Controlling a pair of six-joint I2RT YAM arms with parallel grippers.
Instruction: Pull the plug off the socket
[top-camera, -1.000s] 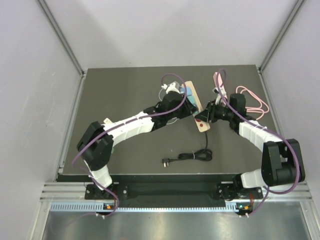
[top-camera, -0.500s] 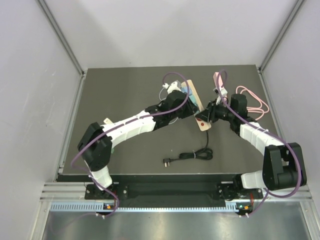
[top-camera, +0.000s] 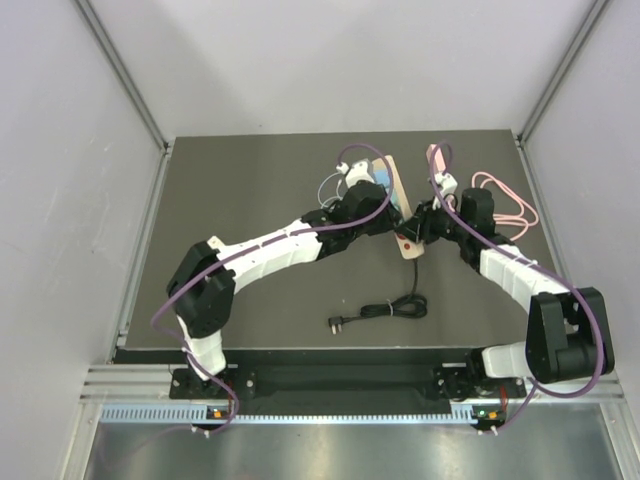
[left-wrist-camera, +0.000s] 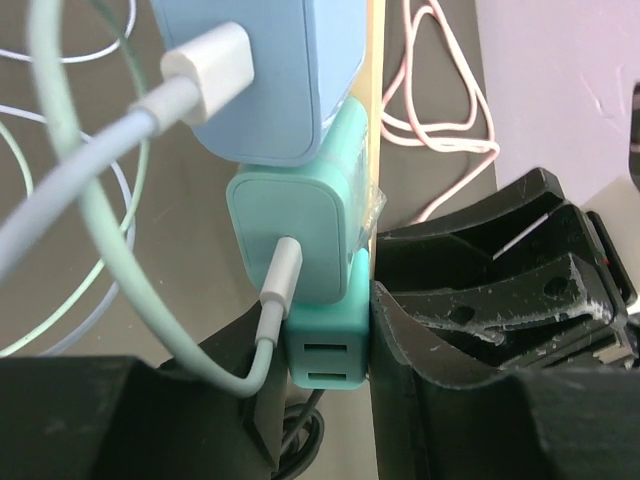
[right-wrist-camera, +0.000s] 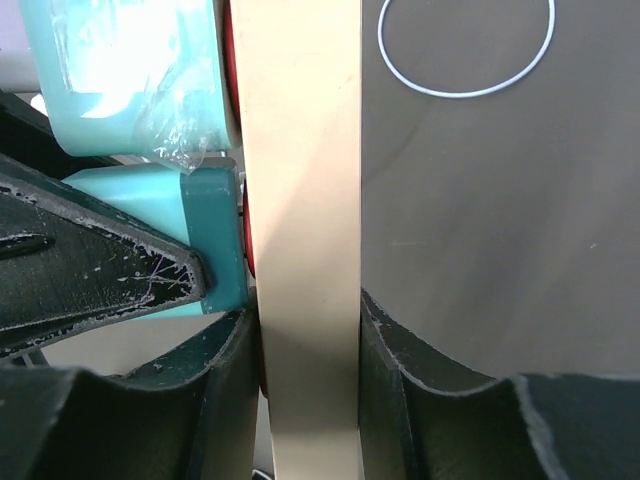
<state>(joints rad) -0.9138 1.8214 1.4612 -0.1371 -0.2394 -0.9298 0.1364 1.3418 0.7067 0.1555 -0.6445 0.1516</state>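
Plug (left-wrist-camera: 328, 340), teal and seated in the socket strip (right-wrist-camera: 305, 180), sits pinched between the left gripper (left-wrist-camera: 324, 360) fingers, closed snugly on its sides. Right gripper (right-wrist-camera: 310, 350) clamps the strip's beige body just beside that plug, which fills its narrowed jaws.

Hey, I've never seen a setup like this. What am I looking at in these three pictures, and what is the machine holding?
This is a pair of robot arms bolted at a table's near edge. The wide picture comes from a fixed camera overhead. In it the left arm and right arm meet at a cream strip. The other two pictures come from a camera on each wrist. In the left wrist's view, that arm's jaws close around a small teal plug, below a teal charger and a blue charger. In the right wrist's view, its jaws clamp the strip. Loose on the table lie a black cable and a pink cable.
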